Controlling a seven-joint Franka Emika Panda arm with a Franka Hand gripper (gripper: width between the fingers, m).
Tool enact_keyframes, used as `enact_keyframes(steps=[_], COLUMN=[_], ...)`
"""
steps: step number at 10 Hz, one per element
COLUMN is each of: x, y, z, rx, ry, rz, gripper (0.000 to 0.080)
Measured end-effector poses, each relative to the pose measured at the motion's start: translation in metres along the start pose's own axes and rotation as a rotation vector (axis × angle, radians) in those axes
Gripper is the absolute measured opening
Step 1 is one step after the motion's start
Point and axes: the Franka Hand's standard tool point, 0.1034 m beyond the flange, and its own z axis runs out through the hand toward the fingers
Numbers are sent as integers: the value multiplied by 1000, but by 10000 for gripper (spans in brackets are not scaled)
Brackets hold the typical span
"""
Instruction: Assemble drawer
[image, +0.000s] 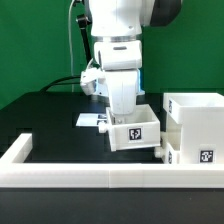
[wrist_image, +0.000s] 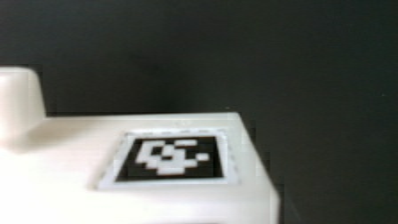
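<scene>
A small open-top white tray (image: 135, 128) with a black-and-white tag on its front wall is held above the table's middle. My gripper (image: 122, 112) reaches down into it from above, and its fingertips are hidden by the tray wall. It looks shut on that wall. In the wrist view the tray's tagged wall (wrist_image: 173, 158) fills the lower frame, very close. The tall box-shaped casing (image: 195, 112) stands just to the exterior view's right of the tray. A second tagged white part (image: 205, 155) sits low in front of the casing.
The marker board (image: 90, 120) lies flat behind the tray, toward the exterior view's left. A long low white rail (image: 90, 172) borders the black table along the front and the left side. A green wall and cables stand behind the arm.
</scene>
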Motion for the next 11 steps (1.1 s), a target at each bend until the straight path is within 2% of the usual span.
enact_keyframes(steps=[1,3,5,7,8,11], x=[0,2,4,3,3,5], y=[3,11,20,20,22,21], z=[0,-5,-9,-8,-8,-4], rx=[-22,-41,-91,-93,-123,-116], ry=[-2,-3,-5,-5,-6,-2], rz=[-1,-5,-8,-7,-5,14], gripper=[44,44,44,44,44,44])
